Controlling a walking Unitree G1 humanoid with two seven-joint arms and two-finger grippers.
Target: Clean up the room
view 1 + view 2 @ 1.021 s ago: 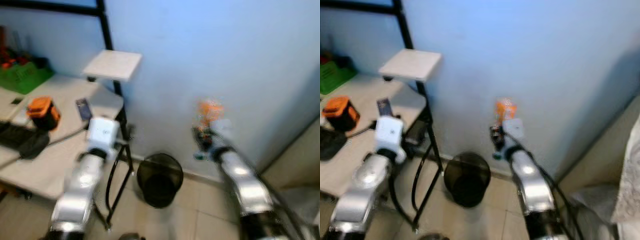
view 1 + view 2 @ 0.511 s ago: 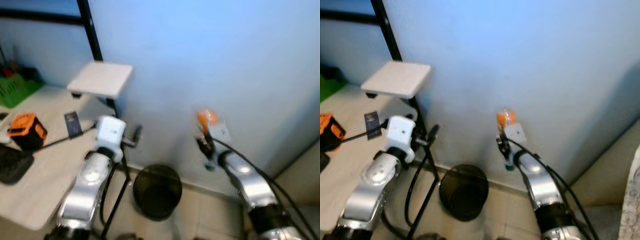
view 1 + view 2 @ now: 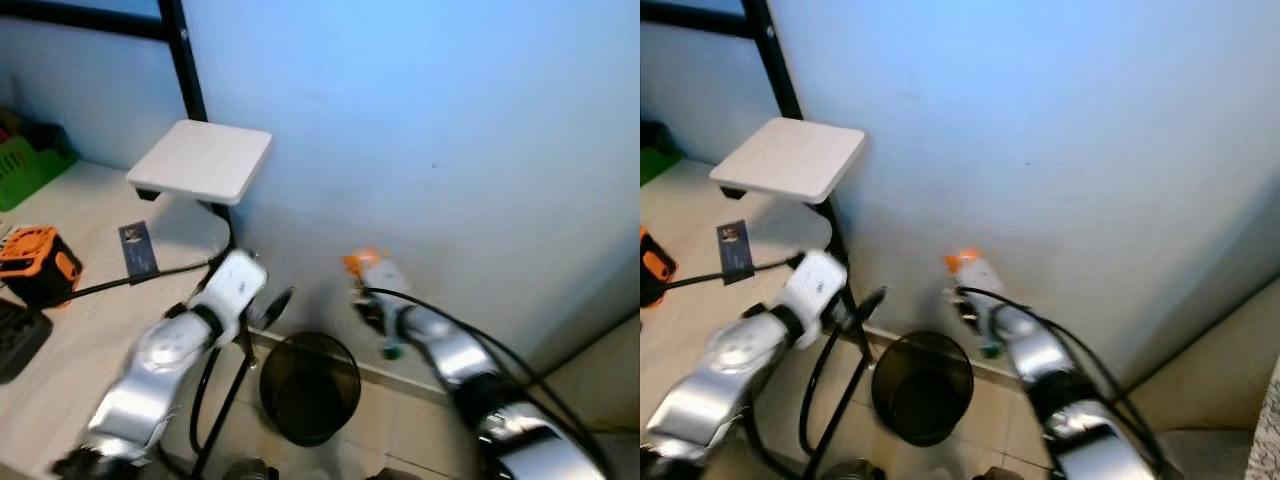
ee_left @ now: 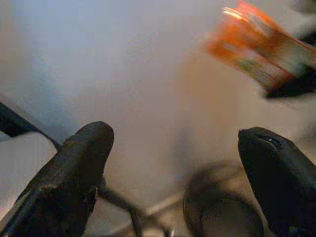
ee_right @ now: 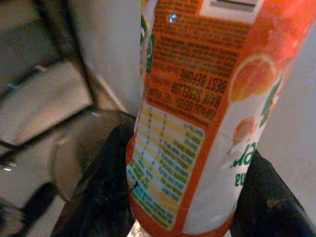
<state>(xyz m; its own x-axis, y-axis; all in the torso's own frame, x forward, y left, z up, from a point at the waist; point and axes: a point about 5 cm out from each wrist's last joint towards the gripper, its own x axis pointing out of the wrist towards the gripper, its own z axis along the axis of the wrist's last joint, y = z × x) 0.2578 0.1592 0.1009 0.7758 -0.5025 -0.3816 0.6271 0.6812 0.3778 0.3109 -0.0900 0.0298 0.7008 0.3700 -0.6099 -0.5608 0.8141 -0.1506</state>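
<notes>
right gripper (image 5: 182, 187) clamps orange bottle (image 5: 197, 98) | above bin (image 3: 310, 385)

head: stereo, looking down | wrists: close, both share black bin (image 4: 224, 210)

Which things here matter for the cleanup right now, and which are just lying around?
In play: orange bottle, held by the right gripper; black bin on the floor; left gripper, open.
Lying about: orange device, card, white stand, green basket.
</notes>
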